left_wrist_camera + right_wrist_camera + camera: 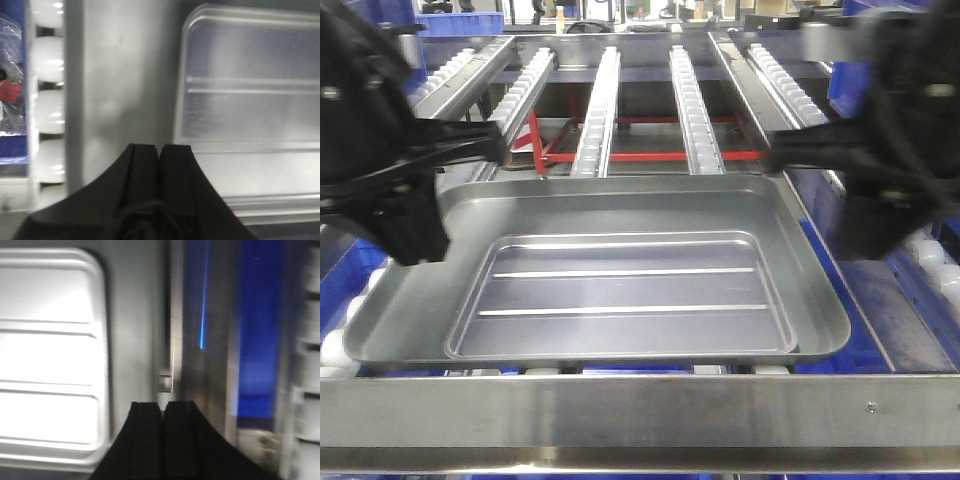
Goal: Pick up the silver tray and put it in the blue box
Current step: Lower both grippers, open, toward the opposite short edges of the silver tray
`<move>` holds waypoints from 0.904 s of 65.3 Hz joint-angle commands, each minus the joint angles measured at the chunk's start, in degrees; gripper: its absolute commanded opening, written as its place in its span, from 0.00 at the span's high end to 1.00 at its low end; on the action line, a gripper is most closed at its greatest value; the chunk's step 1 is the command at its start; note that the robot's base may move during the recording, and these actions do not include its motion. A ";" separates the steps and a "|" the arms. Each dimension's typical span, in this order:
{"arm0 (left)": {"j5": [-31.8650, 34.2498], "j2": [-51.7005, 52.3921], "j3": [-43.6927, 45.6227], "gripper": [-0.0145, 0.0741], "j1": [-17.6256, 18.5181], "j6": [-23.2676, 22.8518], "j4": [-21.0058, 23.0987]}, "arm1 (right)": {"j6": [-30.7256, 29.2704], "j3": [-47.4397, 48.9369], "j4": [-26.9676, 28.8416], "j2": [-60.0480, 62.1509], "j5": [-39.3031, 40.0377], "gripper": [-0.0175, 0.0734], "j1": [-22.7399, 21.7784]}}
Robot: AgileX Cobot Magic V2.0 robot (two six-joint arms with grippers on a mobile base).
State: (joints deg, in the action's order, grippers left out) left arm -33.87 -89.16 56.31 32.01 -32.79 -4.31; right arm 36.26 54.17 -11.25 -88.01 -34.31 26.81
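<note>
The silver tray (pixel 620 215) lies flat in the middle, its recessed panel and two ridges facing up. Blue plastic of the blue box (pixel 865 352) shows beside and under the tray's edges; most of it is hidden. My left gripper (pixel 500 150) hovers over the tray's far left corner, shut and empty. My right gripper (pixel 768 152) hovers just outside the tray's right edge, also shut and empty. In the left wrist view the shut gripper (pixel 160 146) is above the rim of the tray (pixel 250 115). In the blurred right wrist view the shut gripper (pixel 162 403) is at the edge of the tray (pixel 50 355), with the blue box (pixel 255 340) beyond.
Roller tracks (pixel 595 110) run away behind the tray over a red frame (pixel 650 155). A steel bar (pixel 640 410) crosses the front. White rollers (pixel 47 105) line the left side. More blue crates (pixel 860 60) stand at the back right.
</note>
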 commanded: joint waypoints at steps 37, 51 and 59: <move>5.76 -2.25 2.81 0.94 1.09 -2.59 -1.50 | 2.27 11.35 0.09 -7.96 -4.15 0.74 2.92; 4.74 -3.90 2.81 0.92 1.09 -2.59 0.54 | 2.05 11.35 0.09 -7.99 -1.34 0.58 3.37; 4.93 -3.90 2.81 0.82 1.09 -2.59 0.54 | 2.05 11.35 0.09 -7.99 -1.39 0.39 3.37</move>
State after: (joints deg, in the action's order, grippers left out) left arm -30.65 -95.26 57.38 32.78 -34.77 -4.04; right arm 38.63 63.62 -10.47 -98.31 -37.65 30.16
